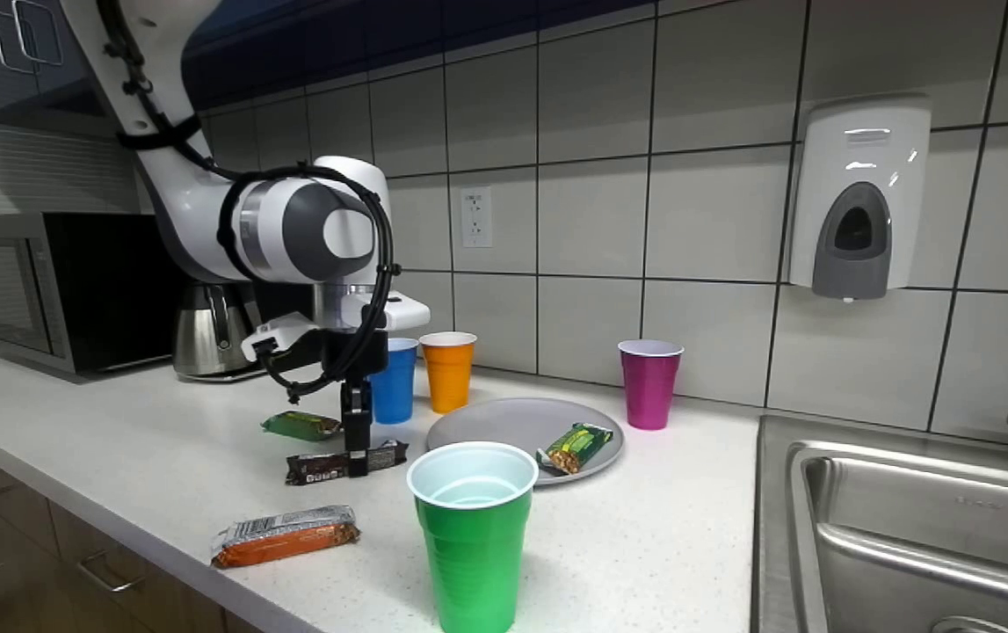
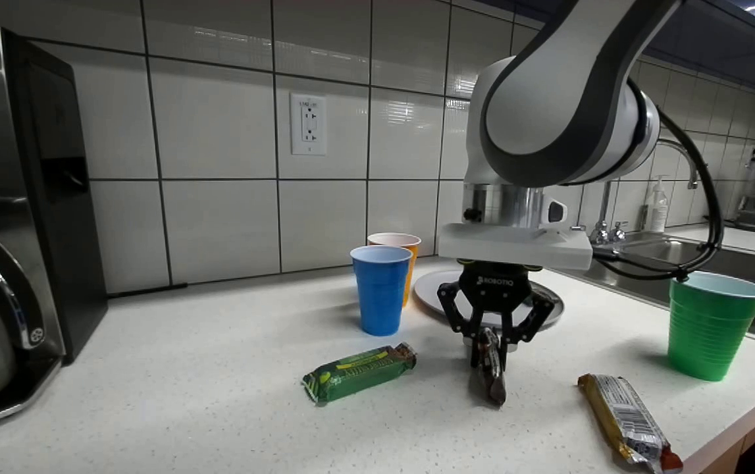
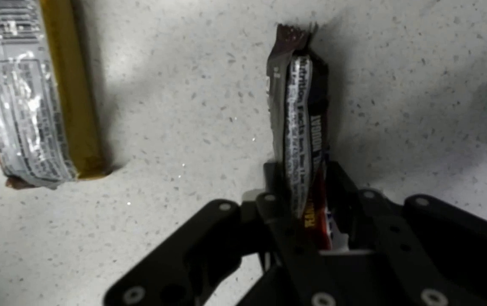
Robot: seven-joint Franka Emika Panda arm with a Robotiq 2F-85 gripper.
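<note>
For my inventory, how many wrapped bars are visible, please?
4: dark bar in the gripper; green bar on the plate; second green bar near the blue cup; silver-and-orange bar near the counter's edge. Others may be hidden.

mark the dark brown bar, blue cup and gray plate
Dark brown bar (image 3: pixel 297 127), wrist view: nutrition panel.
Blue cup (image 2: pixel 380 294), in an exterior view: side.
Gray plate (image 1: pixel 514 426), in an exterior view: bare surface.

Arm (image 1: pixel 183 198) high in an arch, wrist (image 2: pixel 509 205) upright, jaws downward, seemingly close together.
</note>
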